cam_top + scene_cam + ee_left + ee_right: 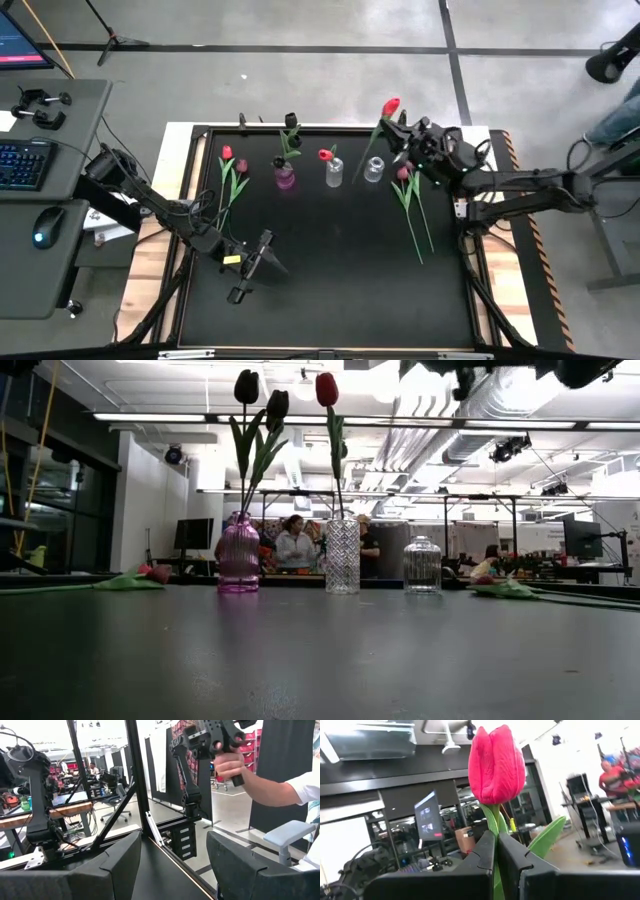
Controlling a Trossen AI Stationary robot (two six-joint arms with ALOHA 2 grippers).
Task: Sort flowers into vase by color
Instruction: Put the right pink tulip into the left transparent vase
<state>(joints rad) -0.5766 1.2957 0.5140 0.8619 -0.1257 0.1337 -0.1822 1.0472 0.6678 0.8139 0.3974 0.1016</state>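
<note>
- Black surface (pixel 330 270), framed by a dark rail; most of the near half is bare.
- Row of three vases along the far edge: pink vase (pixel 285 179), cut-glass vase (pixel 334 173), clear vase (pixel 373 170).
- Left of the vases: two tulips lying flat (pixel 232 178), heads toward the far edge, stems running nearward.
- Right of the clear vase: loose tulips (pixel 408 195), long stems lying nearward.
- Left arm's fingers (pixel 264 250) sit high over the near-left part of the surface.
</note>
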